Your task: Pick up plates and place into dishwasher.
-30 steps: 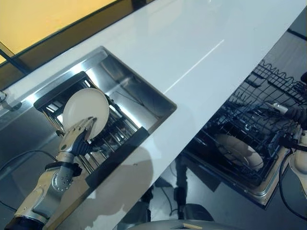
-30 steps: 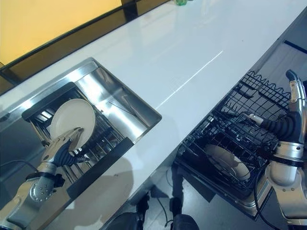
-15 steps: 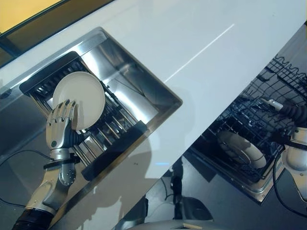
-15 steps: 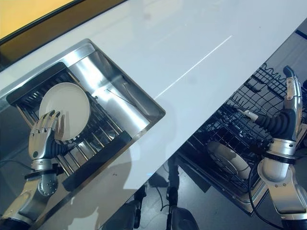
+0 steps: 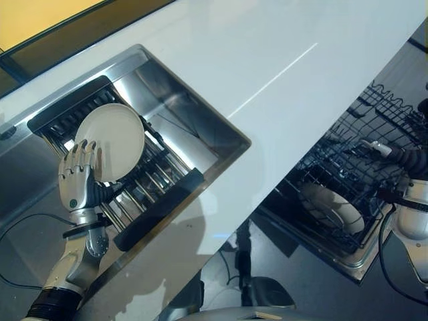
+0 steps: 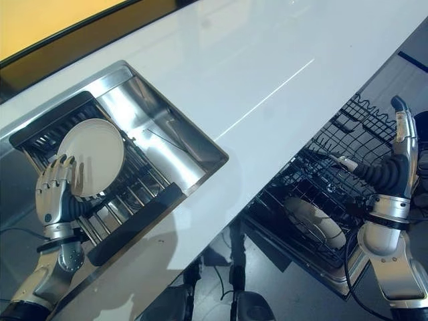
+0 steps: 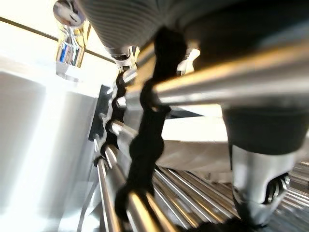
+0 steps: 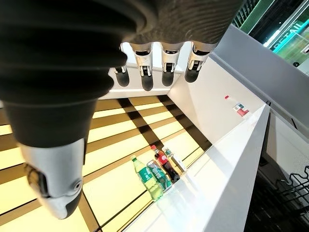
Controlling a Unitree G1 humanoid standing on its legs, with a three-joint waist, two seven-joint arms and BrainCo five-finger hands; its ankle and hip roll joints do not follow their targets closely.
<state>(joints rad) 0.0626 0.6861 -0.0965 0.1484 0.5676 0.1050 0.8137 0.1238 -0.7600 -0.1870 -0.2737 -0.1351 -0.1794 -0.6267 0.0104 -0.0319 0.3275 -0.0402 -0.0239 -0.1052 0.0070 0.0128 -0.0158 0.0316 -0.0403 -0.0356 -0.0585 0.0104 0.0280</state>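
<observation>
Left eye view: the left robot hand (image 5: 77,179) rests spread-fingered against the cream plate (image 5: 110,141) leaning in the sink's drying rack (image 5: 144,194), with no grip formed. Knocked sideways, it could slide. The right robot hand (image 6: 400,144) hangs straight-fingered above the dishwasher basket (image 6: 321,194).

The left robot hand (image 5: 78,179), fingers straight, rests against a cream plate (image 5: 114,139) lying tilted in the sink rack (image 5: 144,200).
</observation>
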